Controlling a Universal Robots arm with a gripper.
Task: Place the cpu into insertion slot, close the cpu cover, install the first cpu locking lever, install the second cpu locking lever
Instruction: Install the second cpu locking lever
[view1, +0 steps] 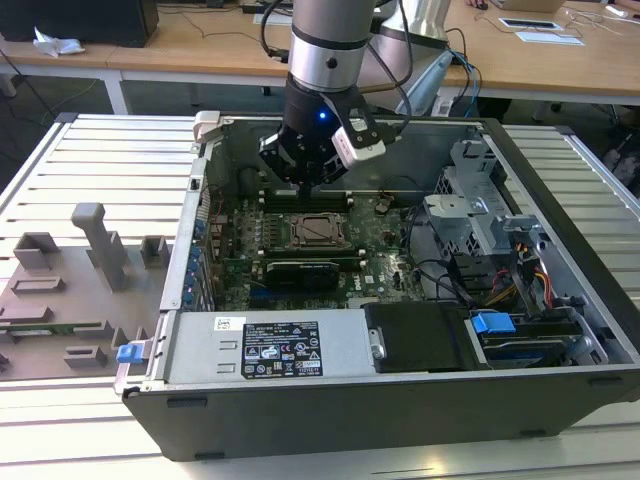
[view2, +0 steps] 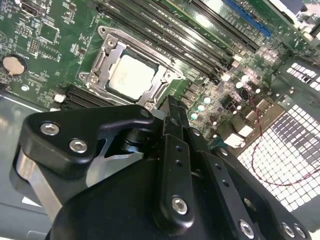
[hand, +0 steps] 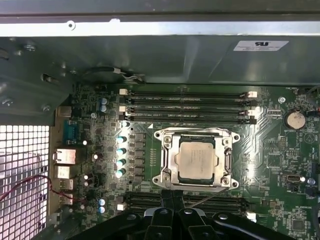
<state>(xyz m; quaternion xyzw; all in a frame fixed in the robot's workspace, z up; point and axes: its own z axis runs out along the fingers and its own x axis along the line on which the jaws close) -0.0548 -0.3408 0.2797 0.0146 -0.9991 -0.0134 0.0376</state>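
Gripper (view1: 312, 183) on the arm hung inside the opened computer case (view1: 560, 390), just above the far edge of the insertion slot (view1: 318, 231) in the exterior view. Its two black fingers (view2: 176, 120) were drawn together with no visible gap and carried nothing; in the first wrist view their tips (hand: 172, 197) lay at the 6 o'clock edge of the socket, and whether they touched a thin lever wire there could not be told.

Cpu (hand: 196, 160), a pale silver-grey square, sat flat within the insertion slot on the green circuit board (hand: 280, 165). Cpu cover (hand: 196, 135), a silver frame plate, lay down around the chip, its central window exposing the metal top; the same arrangement appeared in the second wrist view, cpu (view2: 131, 76) framed by the cover (view2: 107, 52).

Long black memory slots (hand: 187, 106) ran at 12 o'clock of the socket in the first wrist view, and a round coin battery (hand: 295, 119) lay near 2 o'clock. In the exterior view a grey fixture plate (view1: 70, 290) rested on the slatted table (view1: 100, 160), at 9 o'clock of the case.
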